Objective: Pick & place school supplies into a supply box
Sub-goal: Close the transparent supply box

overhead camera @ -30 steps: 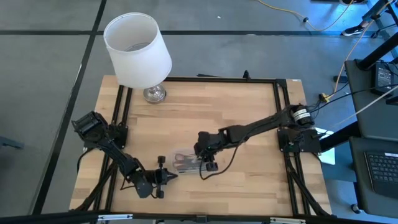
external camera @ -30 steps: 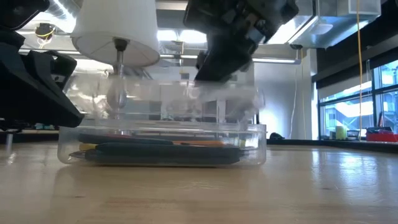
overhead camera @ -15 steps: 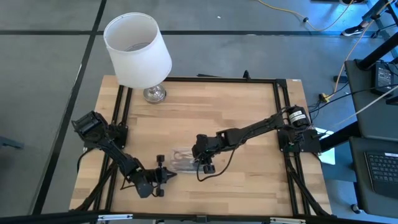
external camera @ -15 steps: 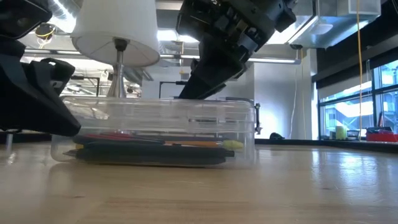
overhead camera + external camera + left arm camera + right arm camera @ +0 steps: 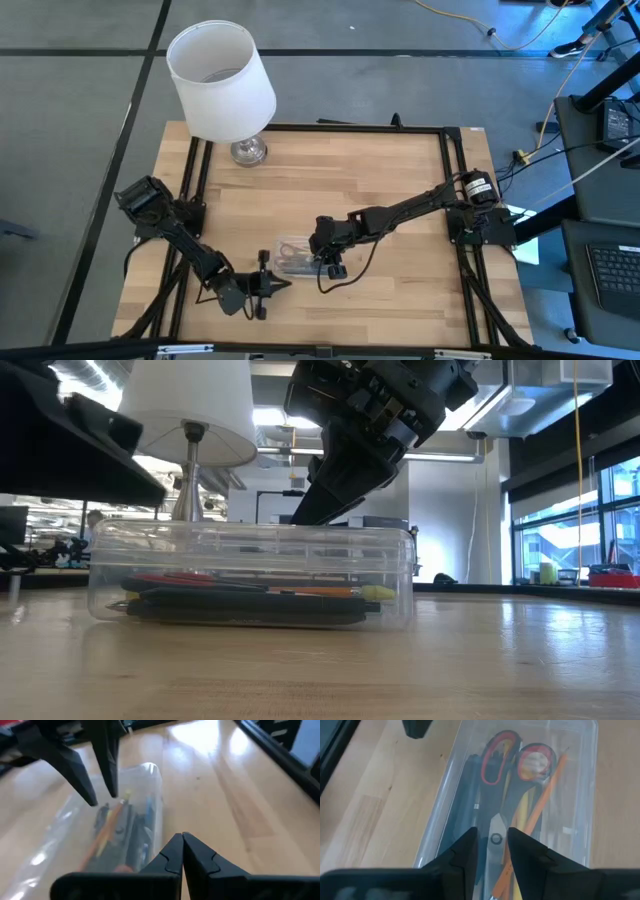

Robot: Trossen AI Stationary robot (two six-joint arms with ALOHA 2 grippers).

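Note:
The supply box (image 5: 293,256) of clear plastic lies on the wooden table near its front edge, its lid down. Inside lie the school supplies: red-handled scissors (image 5: 514,764), an orange pencil (image 5: 540,815) and dark pens (image 5: 250,607). My right gripper (image 5: 492,837) slants down over the box's lid with a gap between its fingers, and the scissors show through that gap. It shows as two dark fingers (image 5: 95,775) in the left wrist view. My left gripper (image 5: 182,836) is shut and hangs beside the box's near left corner (image 5: 157,827), apart from it. My right gripper comes down slanting from the table's right, and its fingertips (image 5: 303,518) stand at the top of the clear lid (image 5: 250,532). I cannot tell whether they touch the lid. Nothing is held between the fingers.
A lamp with a white shade (image 5: 222,80) stands at the table's far left corner. A black frame (image 5: 195,180) runs round the tabletop. Bare wood (image 5: 400,300) lies to the right of the box and behind it.
The lid, raised and blurred over the box's right end a second ago, now lies flat on the box. The box has slid a little toward the table's left edge. My right gripper has gone the same way. My left gripper has risen beside the box.

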